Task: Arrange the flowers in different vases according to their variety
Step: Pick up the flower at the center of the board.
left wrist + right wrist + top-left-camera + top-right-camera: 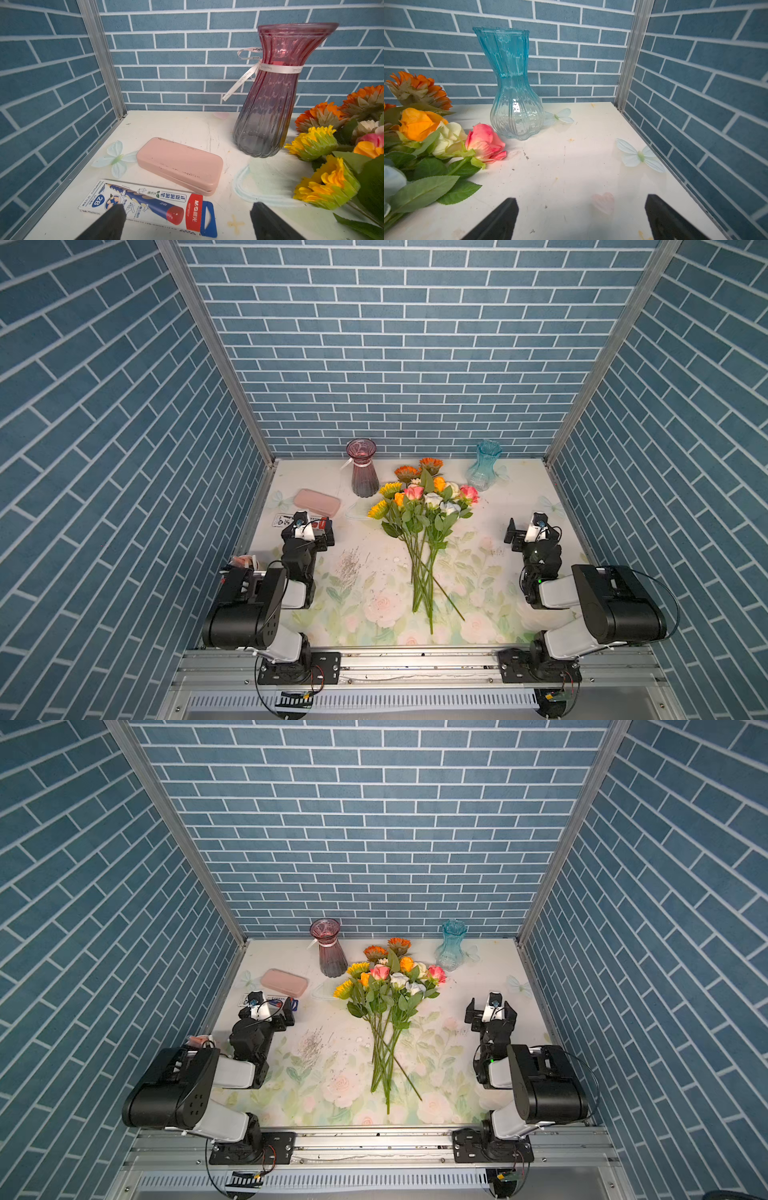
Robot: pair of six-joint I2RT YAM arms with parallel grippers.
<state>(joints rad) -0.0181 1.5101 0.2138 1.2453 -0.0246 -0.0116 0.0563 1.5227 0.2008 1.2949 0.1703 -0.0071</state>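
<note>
My left gripper [187, 206] and right gripper [581, 199] gape empty; flowers [422, 510] lie bunched between plum vase [362, 472] and aqua vase [484, 466].

Flowers [390, 994] lie in one bunch, heads btwn plum vase [331, 955] & aqua vase [450, 947]; both vases upright

1 purple vase [364, 477] + 1 blue vase [484, 468] = 2 in all, 1 bunch of flowers [424, 514] w/ 2 yellow sunflowers [390, 488], 2 orange sunflowers [431, 464], 2 pink roses [414, 492], 2 orange roses [439, 484], white ones too squished to count, 1 pink case [316, 502], 1 pencil box [145, 205]
</note>
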